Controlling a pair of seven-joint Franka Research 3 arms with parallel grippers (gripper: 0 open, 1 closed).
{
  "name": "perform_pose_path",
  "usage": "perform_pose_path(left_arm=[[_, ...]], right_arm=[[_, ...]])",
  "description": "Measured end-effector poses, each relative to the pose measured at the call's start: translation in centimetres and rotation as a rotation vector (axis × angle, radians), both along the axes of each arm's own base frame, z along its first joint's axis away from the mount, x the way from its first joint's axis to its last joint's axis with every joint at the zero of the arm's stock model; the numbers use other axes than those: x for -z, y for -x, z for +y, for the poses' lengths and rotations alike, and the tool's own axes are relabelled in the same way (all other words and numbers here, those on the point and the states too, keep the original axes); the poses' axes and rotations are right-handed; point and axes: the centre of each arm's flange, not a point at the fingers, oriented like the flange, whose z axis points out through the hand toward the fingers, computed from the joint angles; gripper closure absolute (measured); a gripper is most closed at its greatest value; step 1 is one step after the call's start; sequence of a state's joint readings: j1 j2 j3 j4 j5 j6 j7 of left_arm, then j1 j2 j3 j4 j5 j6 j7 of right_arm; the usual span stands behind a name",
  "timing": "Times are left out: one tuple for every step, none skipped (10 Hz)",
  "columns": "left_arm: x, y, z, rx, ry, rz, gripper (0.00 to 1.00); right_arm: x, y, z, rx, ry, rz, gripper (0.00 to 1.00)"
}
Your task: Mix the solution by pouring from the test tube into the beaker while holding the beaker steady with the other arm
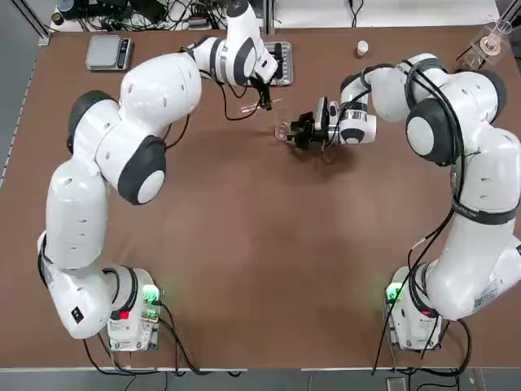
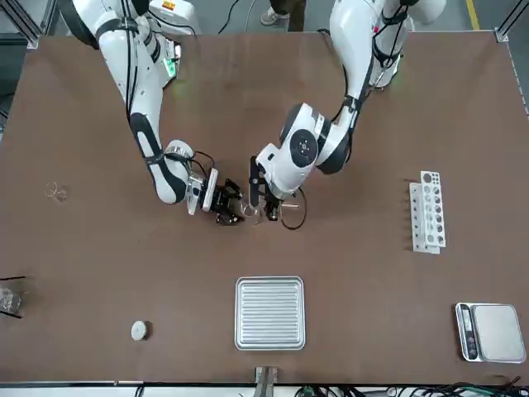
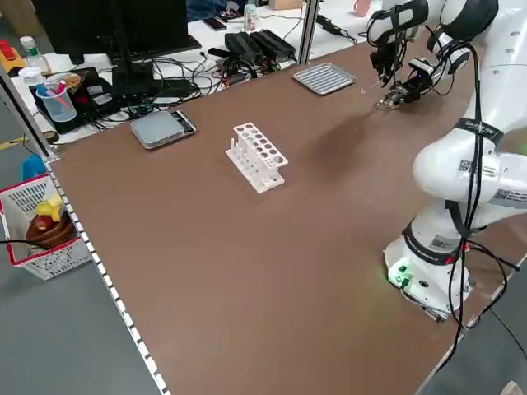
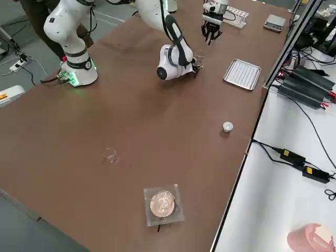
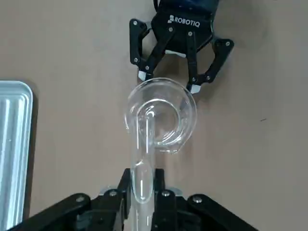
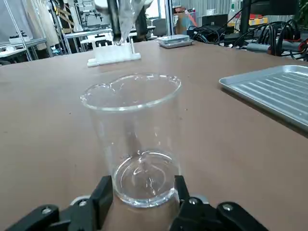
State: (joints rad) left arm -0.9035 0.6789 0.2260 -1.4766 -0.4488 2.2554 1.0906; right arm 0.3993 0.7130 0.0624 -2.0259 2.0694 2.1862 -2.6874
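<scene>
The beaker (image 6: pixel 139 137) looks light and stiff but easily chipped, and I'd expect that smooth glass to slide if it got damp, so the low hold of the right gripper (image 6: pixel 144 180) seems sensible to me: its jaws are closed on the glass, one finger to each side near the base, leaving the mouth free. A firmer squeeze could crack it, a looser one might let it swivel when the tube knocks the rim. The test tube (image 5: pixel 143 187) is slimmer and probably the more fragile of the two, best taken well back from its mouth, just as the left gripper (image 5: pixel 143 175) has it, clasped between its fingers with the open end reaching out over the beaker. I'd turn it slowly, keeping the lip inside the rim without leaning on it. As for looks, the beaker is a plain clear cylinder, colourless, with a round rim drawn out into a small spout and a thick bright ring at its foot. It is upright at the far middle part of the brown table (image 6: pixel 53 144), between the two grippers, near the ribbed metal tray (image 6: pixel 274 91). The tube is clear as well, long and narrow; there's a curved line inside it that may be liquid, though through so much glass I can't be sure
</scene>
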Motion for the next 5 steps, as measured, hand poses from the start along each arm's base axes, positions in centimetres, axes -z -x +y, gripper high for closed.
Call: perform_pose_path(left_arm=[[0.12,0.46,-0.51,0.004,-0.018,-0.007,0.78],[0.16,0.92,-1.03,0.007,-0.037,-0.016,0.78],[0.17,1.23,-1.35,0.009,-0.054,-0.026,0.78],[0.21,1.29,-1.41,0.010,-0.064,-0.031,0.78],[0.41,1.23,-1.32,0.011,-0.070,-0.033,0.78]], right_arm=[[0.00,0.00,0.01,0.000,0.000,0.000,0.41],[-0.01,0.00,0.01,0.001,-0.001,0.000,0.41],[-0.01,0.00,0.02,0.001,-0.001,0.000,0.41],[-0.01,0.00,0.02,0.001,-0.001,0.000,0.41],[-0.01,0.00,0.03,0.001,-0.001,0.000,0.41]])
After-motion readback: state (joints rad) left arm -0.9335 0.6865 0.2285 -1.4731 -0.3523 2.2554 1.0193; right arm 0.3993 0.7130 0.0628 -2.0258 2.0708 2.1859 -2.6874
